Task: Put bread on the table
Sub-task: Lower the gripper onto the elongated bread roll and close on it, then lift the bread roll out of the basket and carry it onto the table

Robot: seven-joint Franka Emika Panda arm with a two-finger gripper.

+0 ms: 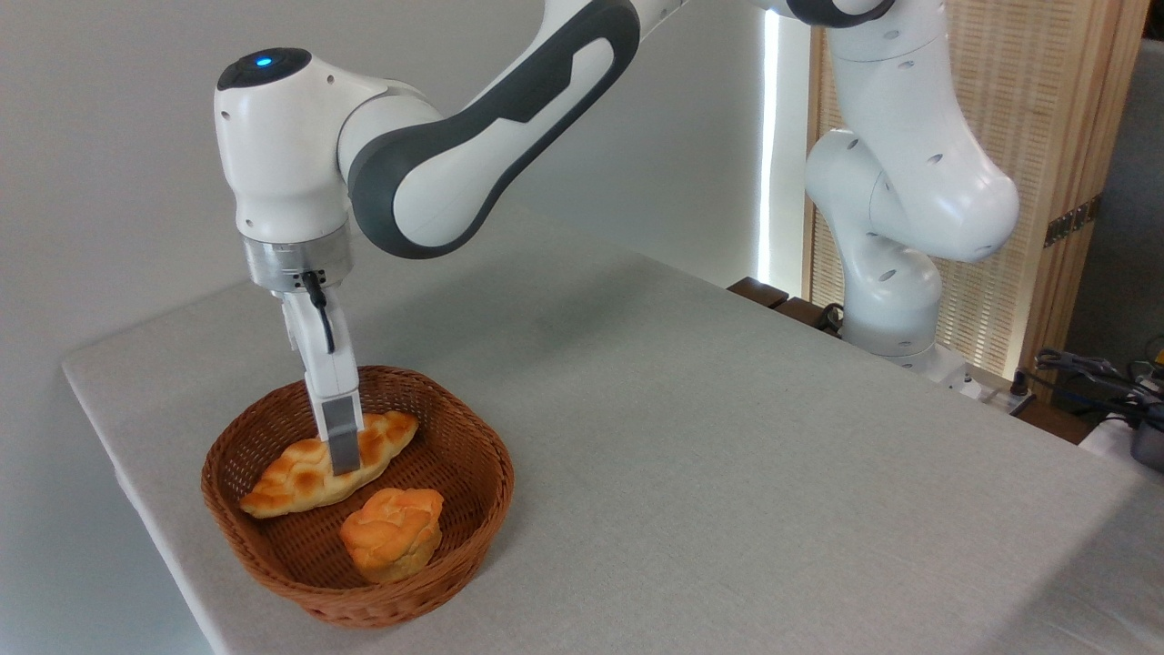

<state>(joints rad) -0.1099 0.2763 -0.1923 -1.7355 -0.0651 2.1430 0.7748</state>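
The bread [291, 478], a long braided golden loaf with pointed ends, lies slantwise in the back of a round brown wicker basket [273, 564]. My gripper [349, 458] reaches straight down into the basket over the loaf's middle. One grey-tipped finger [345, 444] stands against the loaf's near side, and the other finger is hidden behind the loaf. Whether the fingers press on the loaf does not show. The table [691, 437], covered in light grey-beige cloth, carries the basket near its front left corner.
A short round orange bun [393, 532] sits in the front of the basket, just below the loaf. The arm's white base [887, 309] stands at the table's far right edge. Cables and dark gear [1105, 377] lie beyond it at the right.
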